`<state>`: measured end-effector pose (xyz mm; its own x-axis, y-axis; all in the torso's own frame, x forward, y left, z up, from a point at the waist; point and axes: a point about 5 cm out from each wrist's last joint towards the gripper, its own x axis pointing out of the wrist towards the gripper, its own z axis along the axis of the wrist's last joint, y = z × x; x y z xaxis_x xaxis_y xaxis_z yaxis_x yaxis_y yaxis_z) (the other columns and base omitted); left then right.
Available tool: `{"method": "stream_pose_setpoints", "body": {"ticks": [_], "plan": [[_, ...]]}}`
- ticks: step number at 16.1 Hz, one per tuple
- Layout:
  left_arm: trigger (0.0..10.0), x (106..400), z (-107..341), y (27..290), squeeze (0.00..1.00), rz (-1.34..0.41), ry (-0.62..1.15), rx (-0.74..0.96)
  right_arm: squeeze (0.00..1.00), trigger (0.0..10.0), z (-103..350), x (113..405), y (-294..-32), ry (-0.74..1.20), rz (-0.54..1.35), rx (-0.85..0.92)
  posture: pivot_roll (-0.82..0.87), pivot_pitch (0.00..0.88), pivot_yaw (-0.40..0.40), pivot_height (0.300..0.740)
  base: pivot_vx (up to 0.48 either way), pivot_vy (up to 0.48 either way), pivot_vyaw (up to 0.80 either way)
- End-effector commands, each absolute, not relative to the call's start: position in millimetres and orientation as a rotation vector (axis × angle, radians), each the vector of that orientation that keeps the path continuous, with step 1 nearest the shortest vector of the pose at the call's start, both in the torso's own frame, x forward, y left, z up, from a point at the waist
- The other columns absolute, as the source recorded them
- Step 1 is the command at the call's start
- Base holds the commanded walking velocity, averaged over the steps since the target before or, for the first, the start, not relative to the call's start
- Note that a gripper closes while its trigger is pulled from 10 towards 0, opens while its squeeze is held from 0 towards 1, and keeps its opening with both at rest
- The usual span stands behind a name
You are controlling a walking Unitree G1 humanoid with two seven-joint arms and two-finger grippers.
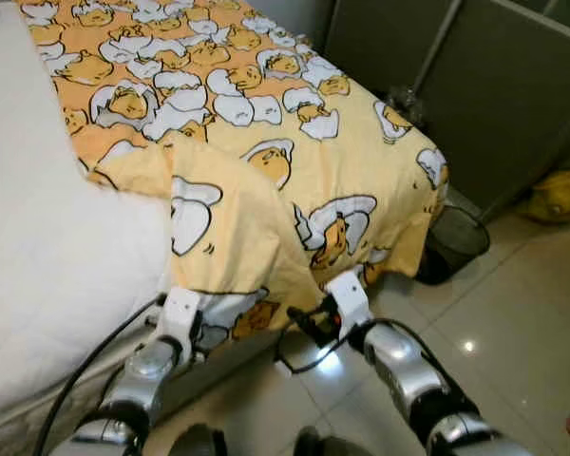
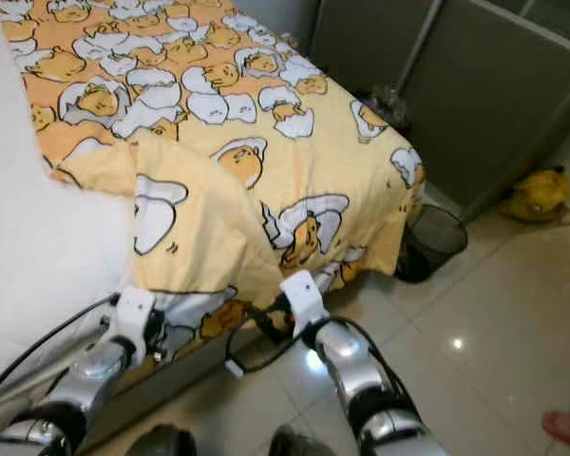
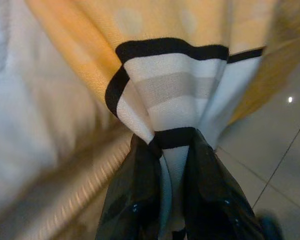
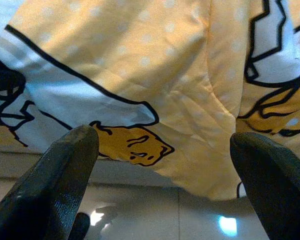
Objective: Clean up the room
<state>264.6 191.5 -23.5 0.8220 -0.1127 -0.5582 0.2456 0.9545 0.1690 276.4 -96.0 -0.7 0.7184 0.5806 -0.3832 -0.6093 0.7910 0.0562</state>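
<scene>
— Left gripper has its jaws clamped on the quilt hem at the bed's foot; right gripper gapes beside it.

— It should pinch that edge too, then lift evenly toward the far end.

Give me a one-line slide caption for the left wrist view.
Left gripper shut on the hanging edge of the yellow cartoon-print blanket, beside the white mattress.

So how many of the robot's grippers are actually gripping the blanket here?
1. The left gripper is pinched shut on the hanging edge of the blanket at the bedside. The right gripper is open just below that edge, holding nothing.
</scene>
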Motion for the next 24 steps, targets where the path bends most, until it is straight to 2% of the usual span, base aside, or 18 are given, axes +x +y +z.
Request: {"method": "stream_pose_setpoints", "body": {"ticks": [1,8,15,17,20,23,24], "plan": [[10.0,259.3,-28.8,182.1,0.0,-0.236,0.587,0.24,0.0,10.0,-1.5,277.1,-101.4,0.41,0.656,-0.096,0.09,0.0,-0.098,0.74,0.0,0.0,0.0],[10.0,259.8,-27.1,160.7,0.0,-0.293,0.53,0.177,0.0,10.0,-1.9,277.5,-101.9,0.417,0.657,-0.099,0.09,0.0,-0.099,0.74,0.0,0.0,0.0],[10.0,256.0,-28.7,150.2,0.0,-0.336,0.513,0.151,0.0,10.0,-5.0,273.2,-103.4,0.435,0.691,-0.087,0.08,0.0,-0.099,0.74,-0.295,0.0,0.0],[10.0,258.5,-25.2,141.1,0.0,-0.393,0.481,0.18,0.0,10.0,-9.1,268.1,-112.7,0.46,0.723,-0.123,0.07,0.0,-0.101,0.74,-0.249,0.0,0.0],[10.0,258.5,-26.3,137.5,0.0,-0.417,0.497,0.211,0.0,10.0,-9.2,268.6,-115.2,0.464,0.709,-0.117,0.07,0.0,-0.096,0.74,0.0,0.0,0.0],[10.0,247.4,-36.4,128.3,0.0,-0.547,0.561,0.306,0.0,10.0,-9.3,266.6,-112.1,0.48,0.778,-0.114,0.07,0.0,-0.096,0.74,0.0,0.0,0.0],[10.0,240.0,-41.9,118.5,0.0,-0.652,0.605,0.337,0.0,10.0,-9.7,265.9,-111.2,0.492,0.798,-0.112,0.07,0.0,-0.097,0.74,0.0,0.0,0.0]]}}
